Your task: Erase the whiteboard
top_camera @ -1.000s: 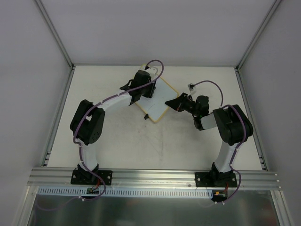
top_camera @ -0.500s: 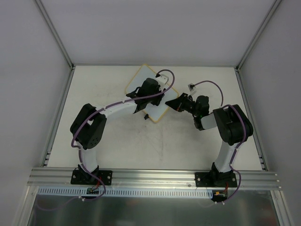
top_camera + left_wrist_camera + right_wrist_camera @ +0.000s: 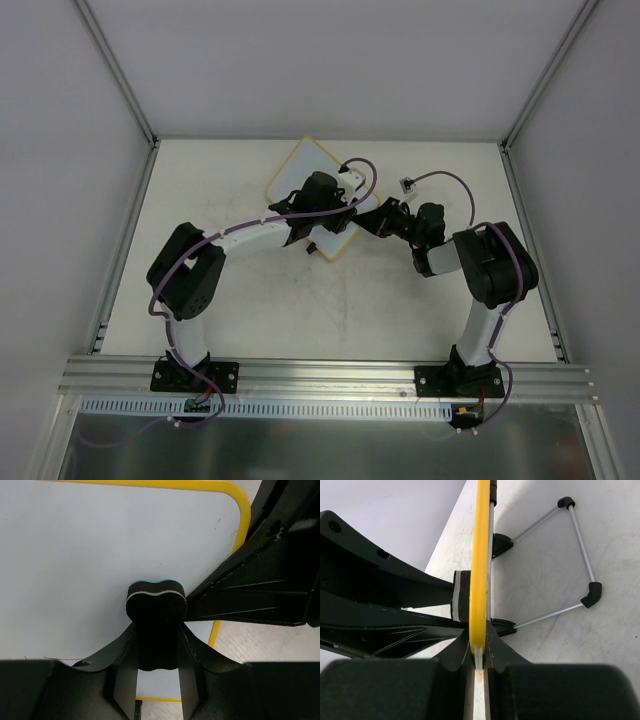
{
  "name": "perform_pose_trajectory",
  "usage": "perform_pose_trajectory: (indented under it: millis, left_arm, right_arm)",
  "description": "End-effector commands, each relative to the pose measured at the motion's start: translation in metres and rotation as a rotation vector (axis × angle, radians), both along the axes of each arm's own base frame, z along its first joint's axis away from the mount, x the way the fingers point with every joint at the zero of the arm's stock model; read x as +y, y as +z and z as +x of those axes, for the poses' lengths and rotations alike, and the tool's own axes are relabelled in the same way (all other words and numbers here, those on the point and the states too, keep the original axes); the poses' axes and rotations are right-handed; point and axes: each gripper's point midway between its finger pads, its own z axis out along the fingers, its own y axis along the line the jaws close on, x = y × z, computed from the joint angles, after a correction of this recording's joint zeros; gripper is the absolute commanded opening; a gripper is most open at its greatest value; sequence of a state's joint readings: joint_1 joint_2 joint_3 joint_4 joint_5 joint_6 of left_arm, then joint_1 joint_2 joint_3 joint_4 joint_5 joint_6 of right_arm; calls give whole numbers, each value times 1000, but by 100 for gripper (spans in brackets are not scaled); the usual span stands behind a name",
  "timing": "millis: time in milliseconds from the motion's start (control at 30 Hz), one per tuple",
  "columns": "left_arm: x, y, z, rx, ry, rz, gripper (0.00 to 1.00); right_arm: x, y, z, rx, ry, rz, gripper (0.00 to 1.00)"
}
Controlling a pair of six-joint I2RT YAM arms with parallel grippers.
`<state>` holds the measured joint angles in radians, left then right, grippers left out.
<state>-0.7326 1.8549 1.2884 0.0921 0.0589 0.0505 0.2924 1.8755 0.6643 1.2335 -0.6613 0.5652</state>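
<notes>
Top external view: we see the whiteboard point(image 3: 300, 170) lying at the far middle of the table point(image 3: 250, 300), turned cornerwise to the table's edges. The left gripper point(image 3: 335, 212) reaches over its near right part, and the right gripper point(image 3: 365, 216) meets the board's right edge.

Left wrist view: we see the left gripper closed around a black eraser point(image 3: 156, 605) with a pale stripe, its end set against the white surface close to a rounded corner. The yellow rim point(image 3: 241, 510) curves past on the right, where the right gripper's dark fingers lie over it.

Right wrist view: we look at the board edge-on, the right gripper's two fingers pinching its rim between them. The eraser touches the board's left face. On the other side a wire stand point(image 3: 580, 550) with black caps spreads over the table.
</notes>
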Motion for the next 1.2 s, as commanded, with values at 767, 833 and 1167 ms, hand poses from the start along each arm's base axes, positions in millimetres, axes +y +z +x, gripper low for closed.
perform_pose_trajectory:
  millis: [767, 833, 1167]
  left_arm:
    - [150, -58, 116, 384, 412, -140, 0]
    - [162, -62, 123, 418, 461, -170, 0]
    - [222, -77, 126, 552, 751, -277, 0]
  right_arm:
    - [25, 78, -21, -333, 160, 110, 0]
    - [25, 78, -21, -335, 159, 109, 0]
    - [24, 78, -20, -332, 156, 110, 0]
